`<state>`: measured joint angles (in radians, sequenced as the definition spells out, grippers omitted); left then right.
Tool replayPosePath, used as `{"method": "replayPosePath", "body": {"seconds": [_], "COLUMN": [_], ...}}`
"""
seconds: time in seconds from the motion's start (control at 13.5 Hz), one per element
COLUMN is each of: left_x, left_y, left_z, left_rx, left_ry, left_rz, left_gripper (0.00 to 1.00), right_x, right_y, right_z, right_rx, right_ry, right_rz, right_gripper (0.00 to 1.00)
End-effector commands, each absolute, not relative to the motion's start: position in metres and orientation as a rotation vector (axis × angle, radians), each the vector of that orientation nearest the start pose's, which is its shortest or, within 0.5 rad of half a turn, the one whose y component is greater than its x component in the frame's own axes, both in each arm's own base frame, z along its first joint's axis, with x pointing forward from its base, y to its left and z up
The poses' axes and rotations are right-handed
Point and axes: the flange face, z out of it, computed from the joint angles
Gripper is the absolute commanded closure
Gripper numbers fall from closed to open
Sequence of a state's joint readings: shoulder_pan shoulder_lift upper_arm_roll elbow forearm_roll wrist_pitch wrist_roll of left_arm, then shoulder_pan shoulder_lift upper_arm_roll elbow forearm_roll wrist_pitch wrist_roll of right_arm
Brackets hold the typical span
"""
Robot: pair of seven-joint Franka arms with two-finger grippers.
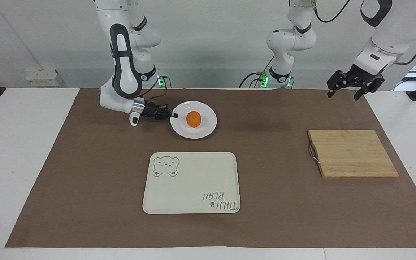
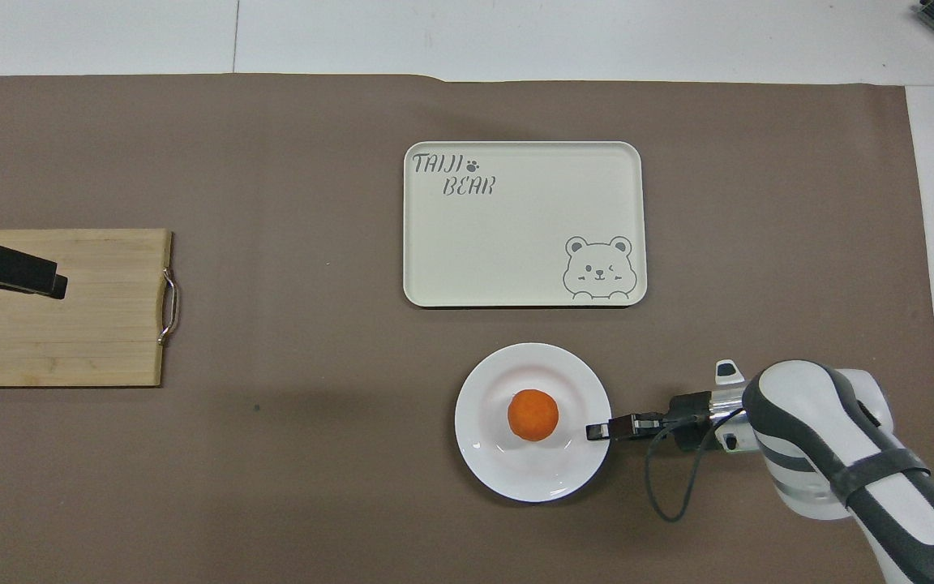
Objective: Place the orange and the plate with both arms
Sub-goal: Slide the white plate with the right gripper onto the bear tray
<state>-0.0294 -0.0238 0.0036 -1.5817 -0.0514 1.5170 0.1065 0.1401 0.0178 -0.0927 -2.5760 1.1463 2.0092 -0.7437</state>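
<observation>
- The cream rectangular tray (image 1: 191, 183) (image 2: 523, 224), the landmark here, bore "TAIJI BEAR", a paw mark and a bear face.
- The round glossy white plate (image 1: 193, 131) (image 2: 532, 478) sat nearer to the robots than the tray, with the small bright-orange fruit (image 1: 193, 119) (image 2: 533, 414) on it.
- The right gripper (image 1: 173, 115) (image 2: 593, 431), reaching in level, was clamped on the plate's rim.
- The left gripper (image 1: 344, 93) (image 2: 57, 285) hung with fingers apart over the bamboo cutting board (image 1: 352, 153) (image 2: 78, 341), well apart from the tray; that arm waited.

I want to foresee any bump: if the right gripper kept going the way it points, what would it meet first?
The right gripper, shut on the plate rim, points across the dish; probably the orange first.
</observation>
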Motion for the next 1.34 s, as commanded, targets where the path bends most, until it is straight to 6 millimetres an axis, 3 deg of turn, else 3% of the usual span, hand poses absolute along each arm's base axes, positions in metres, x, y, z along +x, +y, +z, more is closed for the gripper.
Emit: {"method": "replayPosePath", "body": {"seconds": [0.0,0.45,1.26], "left_x": [0.541,0.541,0.541], "left_y": [-0.015,-0.015,-0.015], "left_z": [0.634,0.634,0.634], "left_rx": [-3.167,-3.167,-3.167], "left_ry": [0.224,0.224,0.224], "left_rz": [0.056,0.054,0.053], "left_gripper": [0.0,0.0,0.0], "right_x": [0.401,0.432,0.557], "right_y": [0.074,0.084,0.089], "right_z": [0.246,0.266,0.305], "right_rx": [-2.127,-2.014,-2.003], "right_ry": [0.049,0.069,0.221], "right_rz": [0.166,0.102,0.078], "right_gripper": [1.0,1.0,1.0]}}
